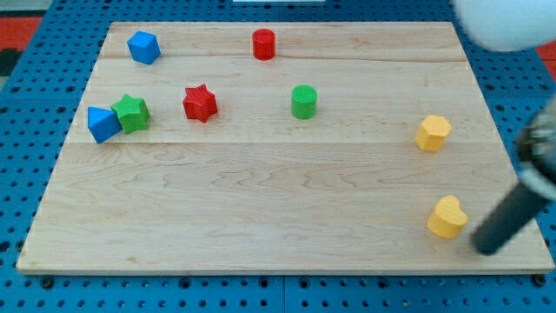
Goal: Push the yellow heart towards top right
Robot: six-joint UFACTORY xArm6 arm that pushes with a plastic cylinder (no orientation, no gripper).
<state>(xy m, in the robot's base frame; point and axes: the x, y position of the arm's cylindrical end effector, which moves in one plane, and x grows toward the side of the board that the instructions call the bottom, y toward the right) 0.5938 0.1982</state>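
Wooden board [287, 200]: eight blocks aboard. Rod, no jaws, holding nothing; my tip [483, 246] just right of yellow heart [447, 216], seemingly apart. Yellow heart: near bottom-right edge, below yellow hexagon [433, 133]. Progress: push toward top right apparently not begun; whole travel remaining.

You are looking at a lab bench: a wooden board [287, 191] sits on blue perforated pegboard [52, 104], holding small coloured blocks.
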